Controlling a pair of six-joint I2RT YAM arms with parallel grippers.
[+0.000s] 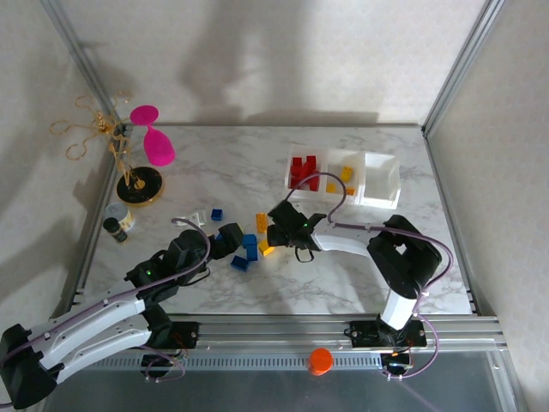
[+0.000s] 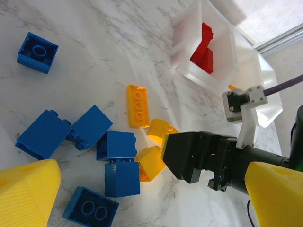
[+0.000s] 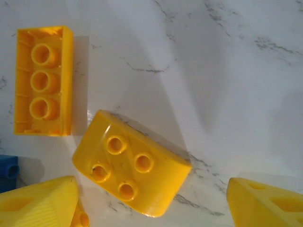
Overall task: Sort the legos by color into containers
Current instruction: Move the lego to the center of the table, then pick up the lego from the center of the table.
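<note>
Right wrist: right end effector (image 3: 151, 208) spread wide, pinching nothing. Curved yellow brick (image 3: 130, 168) lies on the desk (image 3: 227, 71) between the fingers (image 3: 42, 203), studs showing; contact unclear. Long yellow brick (image 3: 42, 80) lies just beyond it, hollow side up.

Left wrist: left end effector (image 2: 151, 198) also spread, above a cluster of blue bricks (image 2: 120, 177), with the right end effector just ahead of it.

Top external: tray of bins (image 1: 382, 184) sits well beyond the right end effector. Red bricks (image 1: 302, 170) are in one end bin, yellow bricks (image 1: 341, 180) in the middle one.
</note>
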